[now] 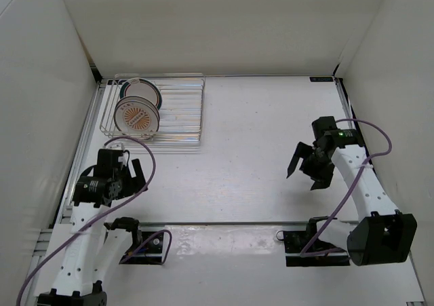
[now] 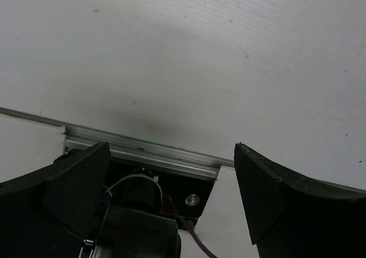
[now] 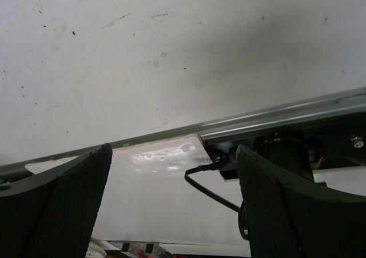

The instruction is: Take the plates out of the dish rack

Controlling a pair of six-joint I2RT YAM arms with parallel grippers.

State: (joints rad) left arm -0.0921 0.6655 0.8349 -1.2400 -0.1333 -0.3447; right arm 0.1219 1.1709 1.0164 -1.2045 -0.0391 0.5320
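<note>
The dish rack [image 1: 182, 119] lies with its long axis left to right. At its left end both plates stand on edge, faces towards the arms: the orange-centred plate [image 1: 136, 117] in front, the ringed plate [image 1: 142, 89] behind. The left gripper [image 1: 137, 177], nearer than the rack, and the right gripper [image 1: 305, 174], well off to the rack's right, both gape empty.

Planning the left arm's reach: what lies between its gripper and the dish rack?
Top external view: only the arm's own purple cable loop, over bare white table, between the left gripper and the rectangular silver wire dish rack.
</note>
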